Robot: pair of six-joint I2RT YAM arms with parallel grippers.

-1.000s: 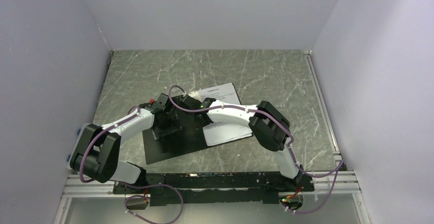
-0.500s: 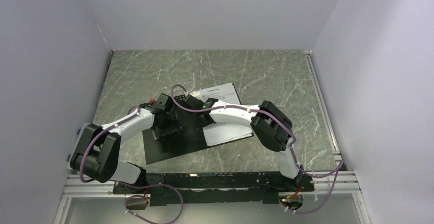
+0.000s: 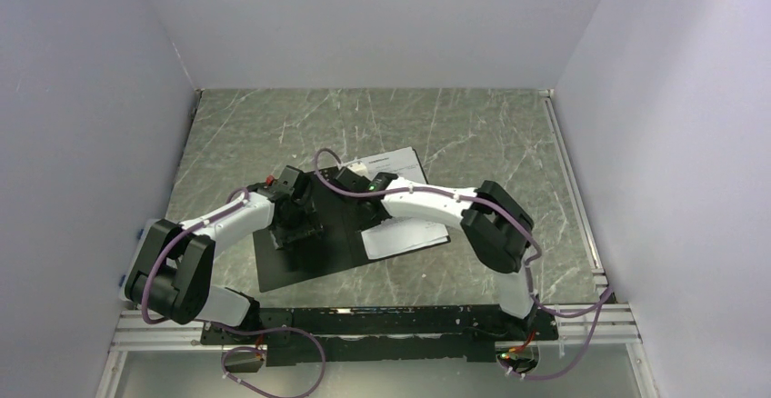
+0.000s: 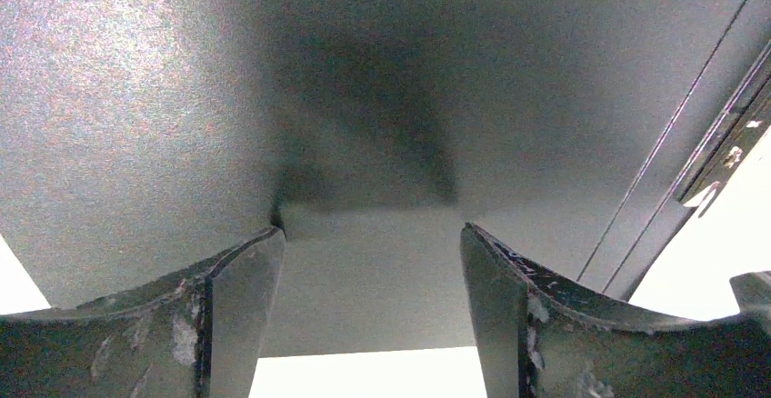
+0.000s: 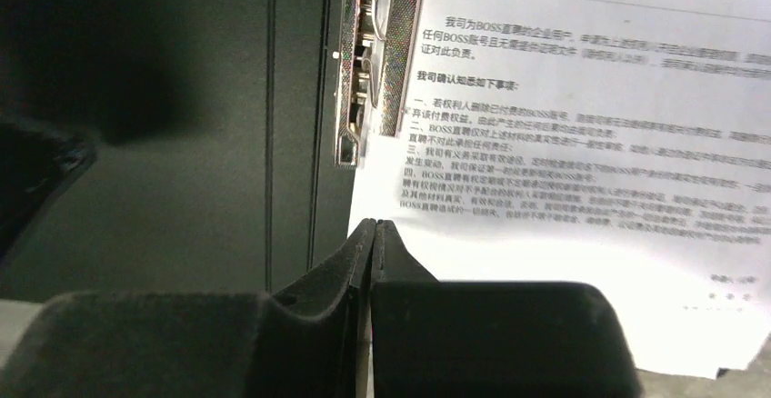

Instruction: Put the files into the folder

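At the near edge, both white arms are being carried by a black mounting rail on an aluminium frame [image 3: 382, 321]. Beyond it, a dark grey-green, marble-veined surface [image 3: 473, 134] is being enclosed on three sides by plain white walls [image 3: 364, 16].

Near the middle of the surface, a flat folder with a black inside [image 3: 291, 266] is being shown lying open and slightly skewed. The left pincer [image 3: 298, 225] is being held over the folder's left leaf. In the left wrist view its two dark, scuffed fingers [image 4: 227, 307] are being held wide apart, released, with only the matte black leaf [image 4: 364, 71] showing between them.

Just beyond and to the right, the right pincer [image 3: 353, 187] is being held low at the folder's spine. In the right wrist view its fingers [image 5: 400, 271] are being pressed together, clenched, with the tips at the left edge of the paper. Whether that edge is being pinched cannot be told.

The files, thin white sheets printed with dense black text in paragraphs [image 5: 582, 144], are being shown lying flat on the folder's right leaf [image 3: 400, 237]. Their left edge is being met by a silver metal clip [image 5: 368, 62] along the spine. Whether the sheets are being gripped under it cannot be told.
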